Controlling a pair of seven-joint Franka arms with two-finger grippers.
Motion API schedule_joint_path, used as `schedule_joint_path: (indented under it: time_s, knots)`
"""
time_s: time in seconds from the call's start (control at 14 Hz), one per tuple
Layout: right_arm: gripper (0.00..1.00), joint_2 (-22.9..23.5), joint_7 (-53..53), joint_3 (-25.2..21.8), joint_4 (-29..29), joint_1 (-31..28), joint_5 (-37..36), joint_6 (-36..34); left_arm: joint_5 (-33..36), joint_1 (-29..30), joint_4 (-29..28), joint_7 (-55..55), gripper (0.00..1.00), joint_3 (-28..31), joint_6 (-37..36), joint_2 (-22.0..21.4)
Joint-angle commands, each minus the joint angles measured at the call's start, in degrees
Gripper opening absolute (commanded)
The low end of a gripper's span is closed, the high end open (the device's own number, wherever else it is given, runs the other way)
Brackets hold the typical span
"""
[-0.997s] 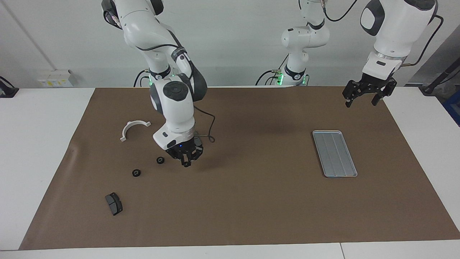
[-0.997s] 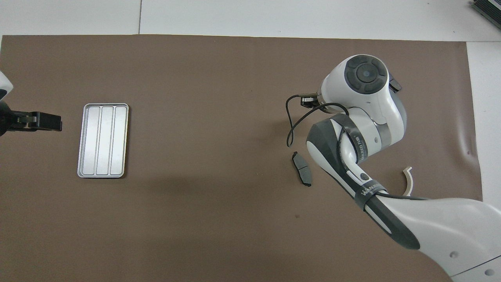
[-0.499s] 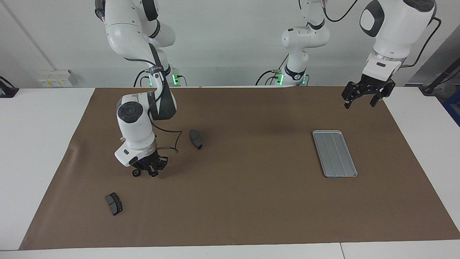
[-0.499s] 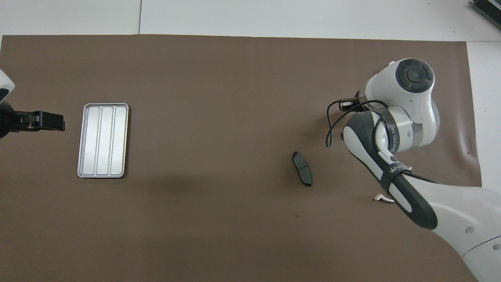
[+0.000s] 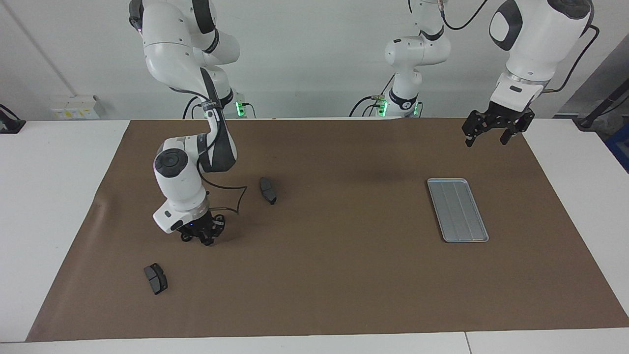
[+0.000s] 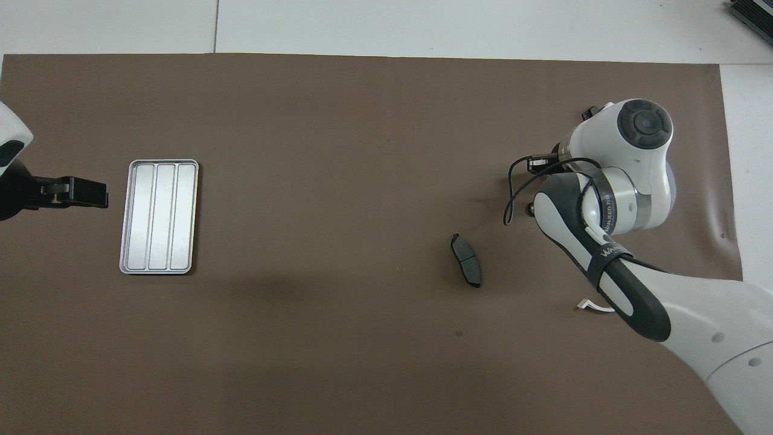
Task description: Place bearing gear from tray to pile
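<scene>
The right gripper (image 5: 200,238) is down at the mat (image 5: 344,275), toward the right arm's end of the table (image 5: 59,206), about midway between the mat's edge at the robots and its edge away from them. Its fingertips are a little apart. Small dark parts show at its tips, but whether a gear is pinched there cannot be told; the gripper and wrist cover the spot where the pile would lie, and in the overhead view the arm hides it as well.

The tray (image 5: 458,210) lies flat on the mat toward the left arm's end, long side running away from the robots, its grooves bare. The left gripper (image 5: 489,132) hangs in the air over the middle of the mat's edge at the left arm's end, fingers spread, holding nothing; the arm waits there.

One grey pad (image 5: 268,190) rests on the mat nearer to the robots than the right gripper and closer to the mat's middle. A second pad (image 5: 156,278) lies near the mat's corner at the right arm's end, farther from the robots than the gripper. In the overhead view a white tip of the bracket (image 6: 592,306) peeks out beside the right arm.
</scene>
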Motion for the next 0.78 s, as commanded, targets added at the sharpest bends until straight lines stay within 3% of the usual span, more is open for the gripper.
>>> schedule_joint_path:
  time_s: [0.0, 0.36, 0.57, 0.71]
  knots:
    - [1.00, -0.2, -2.0, -0.2, -0.5, -0.2, 1.9, 1.7, -0.7, 0.7, -0.9, -0.5, 1.00, -0.3, -0.8, -1.2]
    - [1.00, -7.4, -1.3, -0.4, 1.8, 0.1, 1.8, -3.5, -0.7, 0.7, -0.9, -0.5, 1.00, -0.3, -0.8, -1.2]
    - [1.00, -11.7, -1.3, -0.8, 7.2, 0.0, 1.3, -15.8, -0.7, 0.7, -0.9, -0.5, 1.00, -0.3, -0.9, -1.2]
    - [1.00, -15.9, -1.3, -2.2, 7.6, -0.1, 1.9, -19.8, -0.7, 0.7, -0.9, -0.5, 1.00, -0.3, -0.8, -1.2]
